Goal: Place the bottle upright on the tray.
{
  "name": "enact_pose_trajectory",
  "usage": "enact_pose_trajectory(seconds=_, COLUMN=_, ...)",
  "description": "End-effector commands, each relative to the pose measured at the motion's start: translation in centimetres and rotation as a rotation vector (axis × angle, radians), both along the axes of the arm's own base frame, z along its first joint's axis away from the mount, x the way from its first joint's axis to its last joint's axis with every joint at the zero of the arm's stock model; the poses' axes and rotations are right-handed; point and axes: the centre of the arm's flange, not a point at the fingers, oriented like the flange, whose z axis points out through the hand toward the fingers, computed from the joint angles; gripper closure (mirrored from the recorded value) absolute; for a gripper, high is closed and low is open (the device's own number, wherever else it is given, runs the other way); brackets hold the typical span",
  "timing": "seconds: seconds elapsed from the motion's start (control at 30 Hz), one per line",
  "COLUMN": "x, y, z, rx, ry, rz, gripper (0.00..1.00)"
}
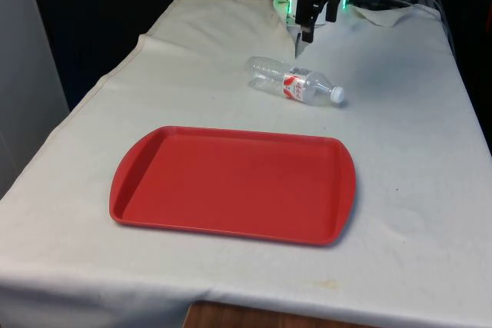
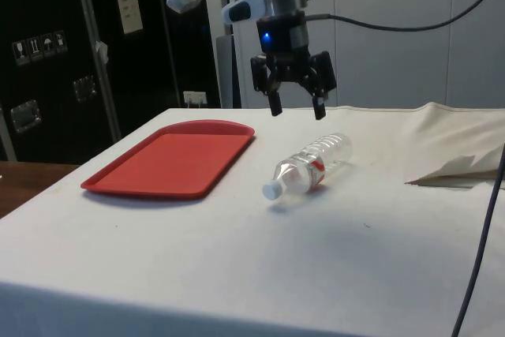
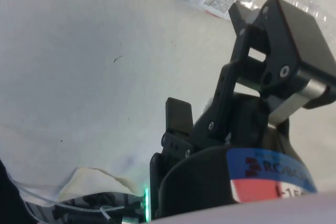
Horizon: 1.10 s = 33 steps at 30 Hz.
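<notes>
Beside the flat red tray (image 1: 231, 182), a ribbed clear plastic bottle (image 1: 294, 81) lying down, end effector (image 2: 296, 108) wide open, empty.

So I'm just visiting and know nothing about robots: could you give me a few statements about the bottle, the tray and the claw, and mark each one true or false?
1. The clear plastic bottle with a red label lies on its side on the white cloth. True.
2. The flat red plastic tray already holds the bottle. False: nothing lies on the tray, and the bottle rests on the cloth beyond it.
3. The black two-finger gripper hangs open above the bottle, not touching it. True.
4. The bottle's white cap is missing. False: the cap is on.
5. The gripper is clamped on the tray's rim. False: it hovers near the bottle, apart from the tray.
</notes>
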Motion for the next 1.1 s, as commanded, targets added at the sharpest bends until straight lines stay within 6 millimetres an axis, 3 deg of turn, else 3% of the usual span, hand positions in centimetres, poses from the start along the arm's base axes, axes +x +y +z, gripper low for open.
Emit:
enact_pose_trajectory(seconds=0.0, x=0.1, y=-0.1, z=0.0, rx=-0.016, ry=-0.011, rz=-0.001, gripper=0.0)
enact_pose_trajectory(seconds=0.57, x=-0.1, y=-0.1, z=-0.3, rx=-0.016, ry=-0.008, rz=0.006, gripper=0.0)
enact_pose_trajectory(seconds=1.07, x=0.4, y=-1.4, z=-2.2, rx=-0.016, ry=-0.043, rz=0.006, gripper=0.0)
